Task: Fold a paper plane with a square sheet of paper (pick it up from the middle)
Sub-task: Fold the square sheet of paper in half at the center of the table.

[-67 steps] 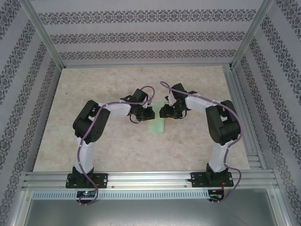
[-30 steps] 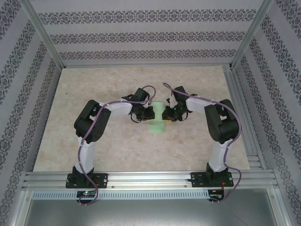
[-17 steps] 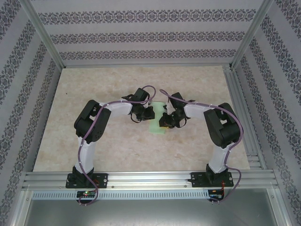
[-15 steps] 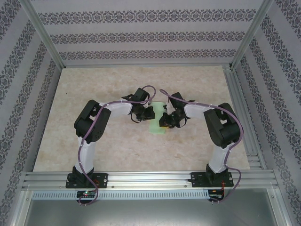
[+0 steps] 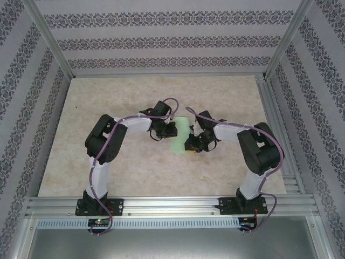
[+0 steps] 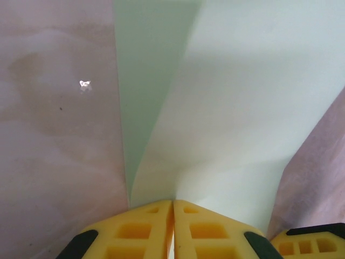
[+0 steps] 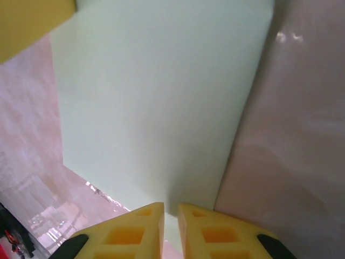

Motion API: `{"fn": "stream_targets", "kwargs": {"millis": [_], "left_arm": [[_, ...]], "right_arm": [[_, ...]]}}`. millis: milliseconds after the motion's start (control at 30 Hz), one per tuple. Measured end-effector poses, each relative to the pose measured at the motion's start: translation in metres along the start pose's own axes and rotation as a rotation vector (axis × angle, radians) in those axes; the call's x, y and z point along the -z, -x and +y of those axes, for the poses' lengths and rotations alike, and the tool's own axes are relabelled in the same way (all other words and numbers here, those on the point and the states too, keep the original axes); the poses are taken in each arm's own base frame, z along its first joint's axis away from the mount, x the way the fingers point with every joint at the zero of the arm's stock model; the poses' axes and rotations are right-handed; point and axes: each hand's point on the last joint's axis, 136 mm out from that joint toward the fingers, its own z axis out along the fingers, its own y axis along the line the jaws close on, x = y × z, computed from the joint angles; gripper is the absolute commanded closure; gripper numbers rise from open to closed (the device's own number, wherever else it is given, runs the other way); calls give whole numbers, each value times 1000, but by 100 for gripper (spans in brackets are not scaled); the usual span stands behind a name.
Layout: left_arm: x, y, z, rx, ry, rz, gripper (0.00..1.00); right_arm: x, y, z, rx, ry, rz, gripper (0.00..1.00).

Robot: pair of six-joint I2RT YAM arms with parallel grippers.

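The square sheet of paper (image 5: 179,142), pale mint green, lies mid-table between both grippers, doubled over into a narrow rectangle with no pointed plane shape. My left gripper (image 5: 171,129) pinches its left edge. In the left wrist view the yellow fingers (image 6: 140,226) are shut on the sheet (image 6: 242,108), whose upper layer curls up over a darker lower layer. My right gripper (image 5: 191,144) sits at the sheet's near right corner. Its fingers (image 7: 129,232) stand a sliver apart with the edge of the sheet (image 7: 161,97) running between them.
The beige marbled table (image 5: 108,108) is bare around the paper. Aluminium frame rails (image 5: 275,118) run along the right side and the near edge, and patterned walls enclose the cell. The left gripper's yellow finger (image 7: 32,21) shows at the corner of the right wrist view.
My right gripper has swung from beside the left gripper toward the near side, sliding along the paper's edge. The left arm has stayed still.
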Motion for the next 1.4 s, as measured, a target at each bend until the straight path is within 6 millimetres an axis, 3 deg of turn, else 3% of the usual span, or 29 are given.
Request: {"fn": "stream_targets", "kwargs": {"millis": [167, 267, 400, 500, 633, 900, 1167, 1400], "left_arm": [[0, 0, 0, 0, 0, 0, 88], [0, 0, 0, 0, 0, 0, 88], [0, 0, 0, 0, 0, 0, 88], [0, 0, 0, 0, 0, 0, 88], [0, 0, 0, 0, 0, 0, 88], [0, 0, 0, 0, -2, 1, 88], [0, 0, 0, -1, -2, 1, 88], [0, 0, 0, -1, -2, 2, 89]], "right_arm": [[5, 1, 2, 1, -4, -13, 83], [19, 10, 13, 16, 8, -55, 82], [42, 50, 33, 47, 50, -176, 82], [48, 78, 40, 62, 64, -234, 83], [32, 93, 30, 47, 56, -231, 83], [15, 105, -16, -62, 1, -220, 83], [17, 108, -13, -67, 14, -231, 83], [31, 132, 2, -32, 30, -289, 83]]}}
